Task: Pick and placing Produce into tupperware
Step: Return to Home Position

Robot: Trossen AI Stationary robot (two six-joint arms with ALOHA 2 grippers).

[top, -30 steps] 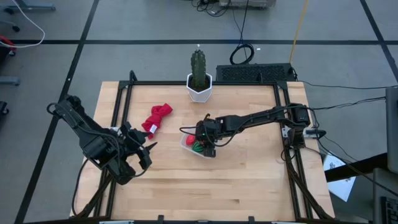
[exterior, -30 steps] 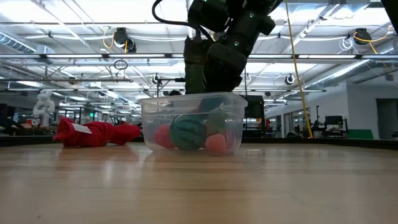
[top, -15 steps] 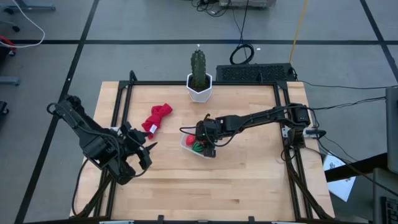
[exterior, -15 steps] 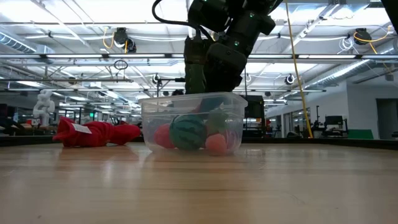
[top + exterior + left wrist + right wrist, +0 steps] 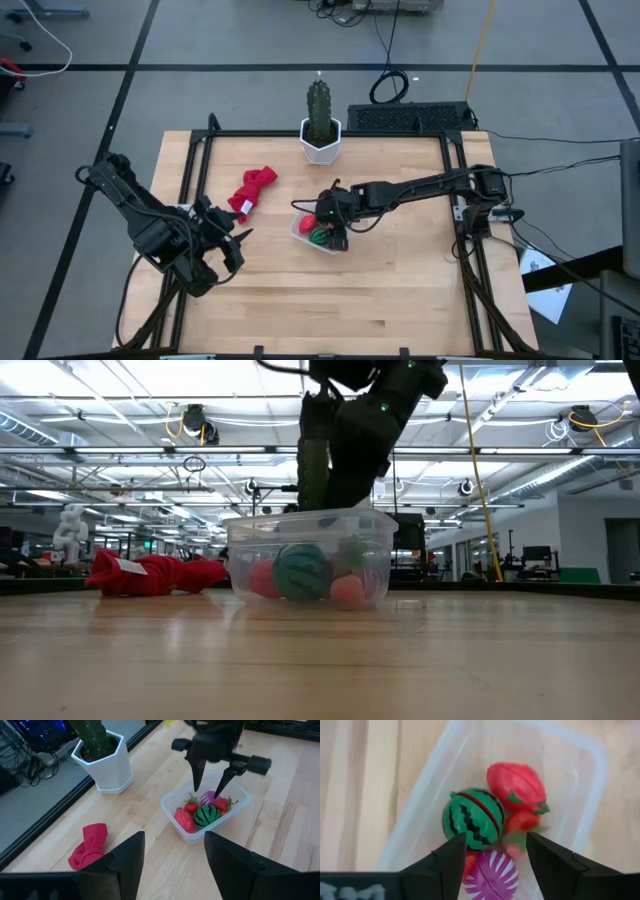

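Note:
The clear tupperware [image 5: 303, 232] stands near the table's middle on its base. In it lie a green striped ball [image 5: 472, 817], a red oval [image 5: 516, 779], a purple ball [image 5: 492, 872] and small red strawberries [image 5: 522, 822]. My right gripper [image 5: 207, 787] hangs open just above the tub's rim [image 5: 310, 520], fingers pointing down over the purple ball [image 5: 209, 796], with nothing between them. Over the table's left part, my left gripper [image 5: 232, 240] waits open, aimed toward the tub, its fingers [image 5: 130, 855] holding nothing.
A red cloth [image 5: 252, 190] lies left of the tub. At the far edge stands a green cactus in a white hexagonal pot [image 5: 320, 125]. A black frame [image 5: 195, 165] runs along the table's sides. Bare wood stretches between the tub and the near edge.
My right gripper has risen out of the tub, so its fingertips now stand at about rim height. The produce in the tub lies as before.

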